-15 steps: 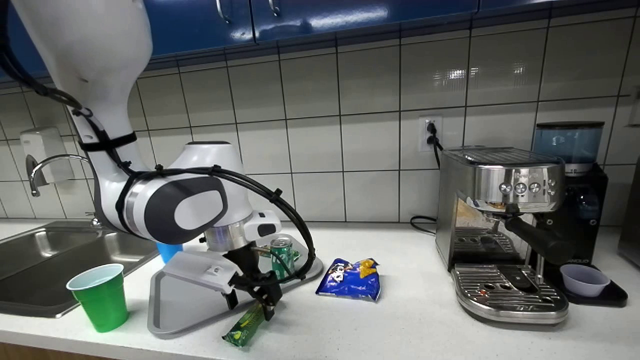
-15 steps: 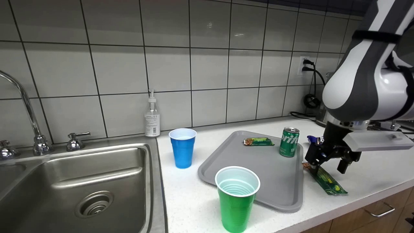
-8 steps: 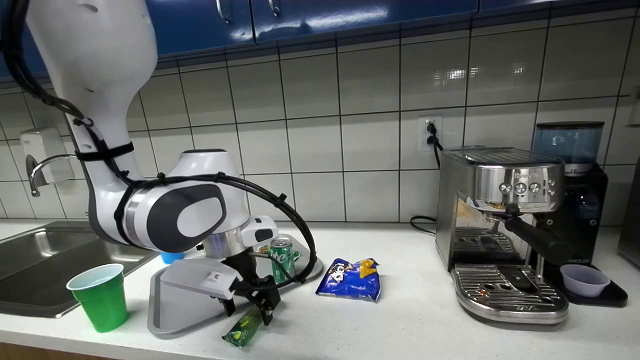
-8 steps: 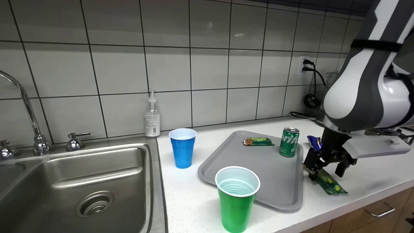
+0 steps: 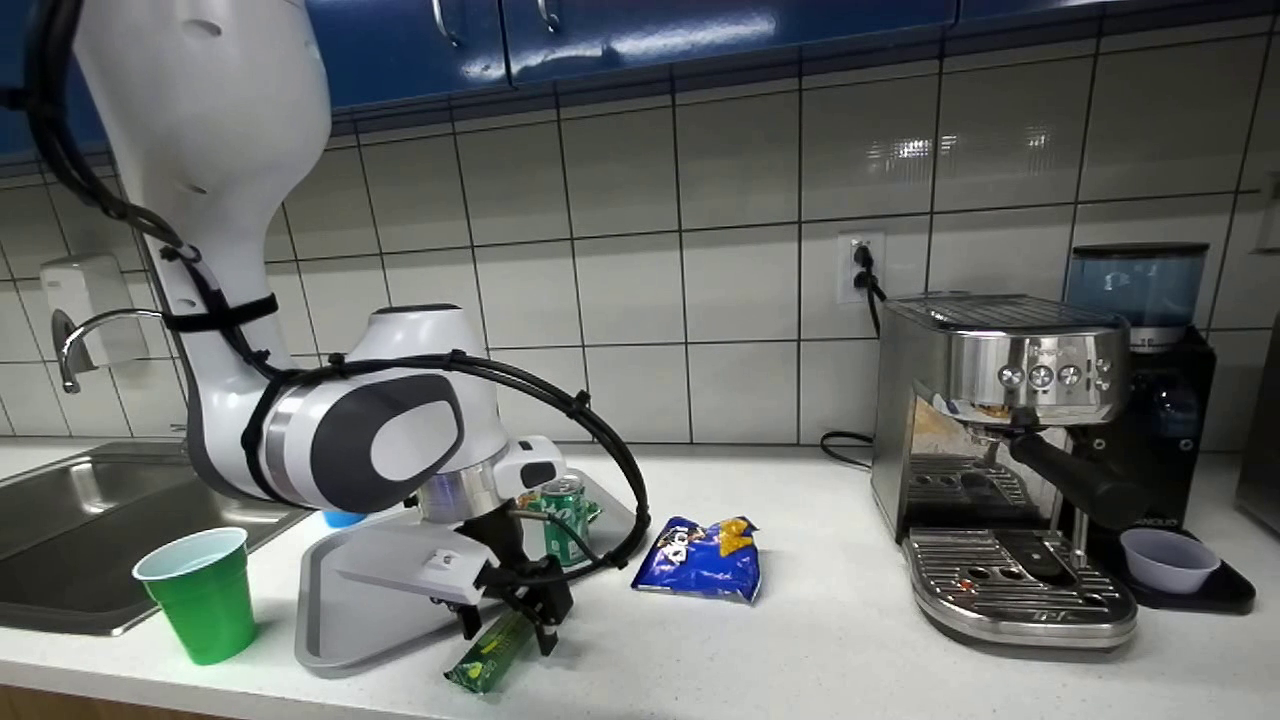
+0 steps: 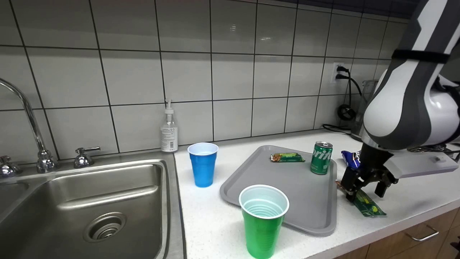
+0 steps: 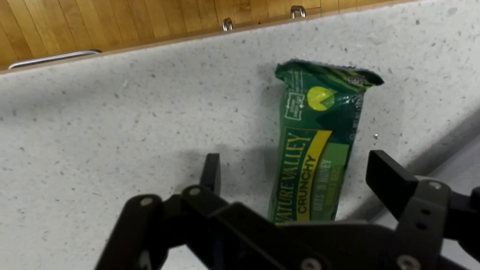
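Gripper (image 7: 297,165) is spread wide w/ nothing in its grasp; its fingers (image 7: 390,178) stand either side of the bar (image 7: 315,150), gap showing both sides in the wrist view, the narrower one twd the tray (image 6: 280,180). Can't tell how far the tips are off the counter (image 7: 123,123). Bar lies on the counter, label up (Nature Valley, Crunchy), 1 end twd the front edge, the other hidden under the gripper in that view. It's just beside the tray, outside the rim. On the tray: can (image 6: 321,158), upright nr the rim on the gripper's side, & a 2nd bar (image 6: 287,157), lying nr the back, apart from the can. Bag (image 5: 697,560), blue, lies on the counter nr the tray, past the gripper. Blue cup (image 6: 203,169) stands btwn tray & sink (image 6: 175,201); green cup (image 6: 264,233) is upright on the counter too, nr the tray's front end. Pump bottle (image 6: 169,136) is at the sink's back corner, nr the wall (image 6: 237,118). Coffee mach. (image 5: 1000,400) is well apart from the gripper, w/ grinder (image 5: 1170,400) next to it & a small bowl (image 5: 1168,560) in front of the grinder. Outlet (image 5: 847,270) on the wall behind has cords plugged in.
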### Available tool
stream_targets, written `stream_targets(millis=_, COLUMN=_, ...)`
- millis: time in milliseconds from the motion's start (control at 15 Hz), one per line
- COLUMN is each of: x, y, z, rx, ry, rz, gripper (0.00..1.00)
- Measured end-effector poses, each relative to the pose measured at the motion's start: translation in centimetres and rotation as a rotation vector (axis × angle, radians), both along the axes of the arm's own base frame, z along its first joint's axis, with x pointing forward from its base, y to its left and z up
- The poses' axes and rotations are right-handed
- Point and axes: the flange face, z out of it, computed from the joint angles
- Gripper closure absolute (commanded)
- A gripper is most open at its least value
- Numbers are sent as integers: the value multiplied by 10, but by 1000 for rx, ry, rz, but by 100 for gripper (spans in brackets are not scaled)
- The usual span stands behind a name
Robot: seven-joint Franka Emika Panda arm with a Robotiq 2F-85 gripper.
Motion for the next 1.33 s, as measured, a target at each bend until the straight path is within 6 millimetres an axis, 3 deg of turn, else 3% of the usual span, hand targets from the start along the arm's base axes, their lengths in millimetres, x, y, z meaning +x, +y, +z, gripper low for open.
stream_targets(millis=67, x=0, y=0, z=0, rx=0, ry=-1, rz=-1, gripper=25)
stream_targets(millis=133, x=1, y=-1, z=0, rx=-1, ry=-2, rz=-1, gripper=26)
stream_targets(millis=667, x=2, y=-1, z=1, rx=-2, ry=-10, rz=0, gripper=86)
stream_targets(millis=1333, x=6, y=-4, z=20, rx=17, ry=-57, rz=-14, gripper=86)
